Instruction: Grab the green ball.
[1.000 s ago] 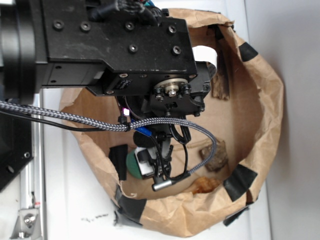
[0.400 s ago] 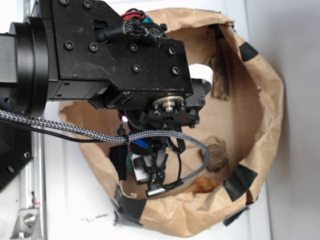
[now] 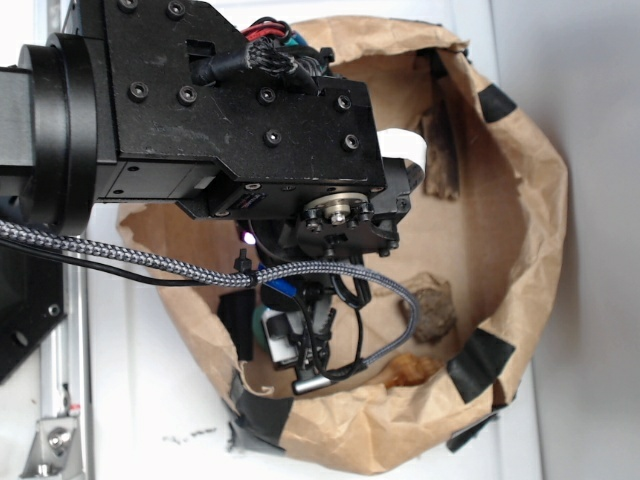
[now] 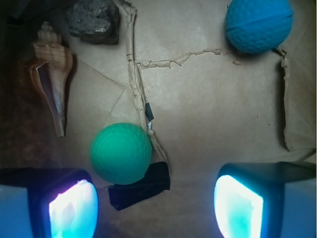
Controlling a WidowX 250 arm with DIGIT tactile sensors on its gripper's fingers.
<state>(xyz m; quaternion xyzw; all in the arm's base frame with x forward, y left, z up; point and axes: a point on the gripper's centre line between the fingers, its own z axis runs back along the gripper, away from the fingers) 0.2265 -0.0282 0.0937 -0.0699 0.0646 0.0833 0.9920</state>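
Green ball (image 4: 121,153) half-hidden beneath claw (image 3: 297,345).

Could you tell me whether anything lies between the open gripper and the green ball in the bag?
Nothing visible does. In the wrist view the green ball sits just ahead of the gripper, toward one finger; the shell, rock and blue ball lie farther off.

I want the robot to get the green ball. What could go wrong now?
The green ball sits off-centre, close to the left finger of the open hand, so that finger might land on it or knock it rolling away. Torn paper and black tape lie right beside the ball, and a finger could snag there. The seashell and rock lie on that side too, so a nudged ball could roll against them.
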